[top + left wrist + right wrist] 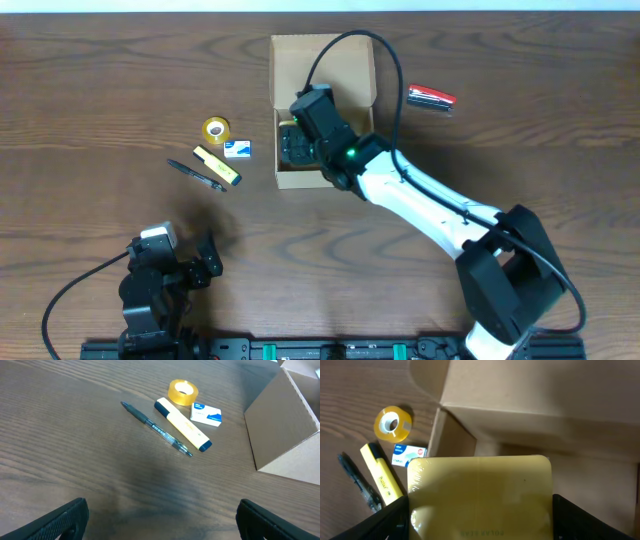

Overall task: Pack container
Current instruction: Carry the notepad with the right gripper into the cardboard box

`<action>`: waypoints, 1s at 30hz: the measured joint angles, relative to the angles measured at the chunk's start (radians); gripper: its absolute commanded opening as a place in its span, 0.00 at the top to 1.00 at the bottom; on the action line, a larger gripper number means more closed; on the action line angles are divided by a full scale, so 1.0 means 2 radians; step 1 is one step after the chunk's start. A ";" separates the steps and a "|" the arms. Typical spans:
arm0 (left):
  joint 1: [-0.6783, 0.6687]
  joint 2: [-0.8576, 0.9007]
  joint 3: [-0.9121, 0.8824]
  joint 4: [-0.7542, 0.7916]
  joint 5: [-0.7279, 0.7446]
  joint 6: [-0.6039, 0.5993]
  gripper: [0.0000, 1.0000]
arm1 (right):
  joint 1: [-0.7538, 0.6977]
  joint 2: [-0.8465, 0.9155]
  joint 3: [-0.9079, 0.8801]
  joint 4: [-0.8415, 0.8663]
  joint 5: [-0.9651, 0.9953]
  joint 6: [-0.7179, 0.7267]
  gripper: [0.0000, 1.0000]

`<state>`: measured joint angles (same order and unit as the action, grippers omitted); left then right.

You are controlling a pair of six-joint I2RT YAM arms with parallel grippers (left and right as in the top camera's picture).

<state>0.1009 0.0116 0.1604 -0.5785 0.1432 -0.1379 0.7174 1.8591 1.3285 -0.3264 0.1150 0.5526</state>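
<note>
Container (350, 70) of plain tan cardboard, rectangular, flap open, sits at the far middle of the dark wooden table (100, 80). The right gripper (298, 140) is above it, clamped on a yellow square plastic-wrapped pad (480, 490). The left gripper (162, 520) waits near the front-left edge, fingers apart.
</note>
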 measured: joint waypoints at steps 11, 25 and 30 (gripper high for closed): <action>0.000 0.000 0.000 0.000 0.000 0.000 0.05 | 0.015 0.029 0.000 -0.002 0.041 0.045 0.52; 0.000 0.000 0.000 0.000 0.000 0.000 0.05 | 0.015 0.042 0.000 -0.002 0.060 0.074 0.51; 0.000 0.000 0.000 0.000 0.000 0.000 0.05 | 0.015 0.068 0.000 -0.002 0.060 0.074 0.49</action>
<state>0.1009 0.0116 0.1604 -0.5785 0.1432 -0.1379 0.7483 1.9949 1.3285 -0.3309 0.2344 0.7010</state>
